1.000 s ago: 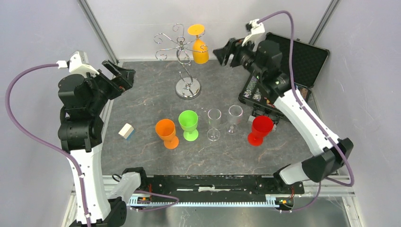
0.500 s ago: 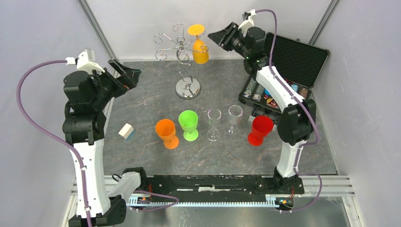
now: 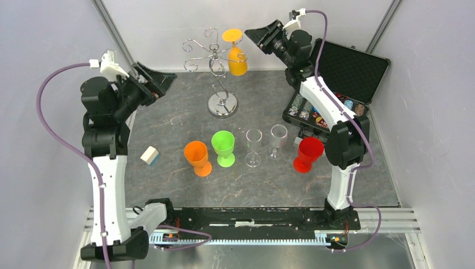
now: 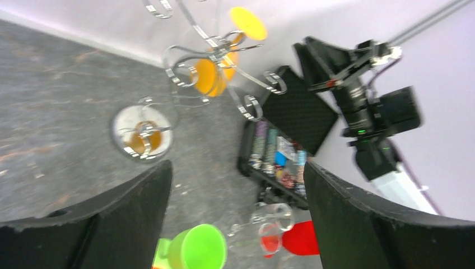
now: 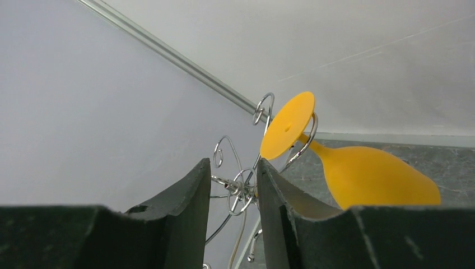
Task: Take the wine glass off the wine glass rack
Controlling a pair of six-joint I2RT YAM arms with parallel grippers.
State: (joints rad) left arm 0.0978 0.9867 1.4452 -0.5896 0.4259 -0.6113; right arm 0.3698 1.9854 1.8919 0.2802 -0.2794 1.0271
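On rack [image 3: 222, 105], glass [image 3: 237, 63] upside down, stem vertical

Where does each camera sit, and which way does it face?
Top: above and behind the arms, looking down on the table; left arm, right arm, left hand and right hand show.
Left wrist: at the table's left, facing right and down at the rack, case and right arm; its wide-apart fingers frame the view.
Right wrist: raised at the back, right of the rack, facing left at the yellow glass hanging there; its fingers show, a narrow gap between.
Shared: all three hold the rack and yellow glass.
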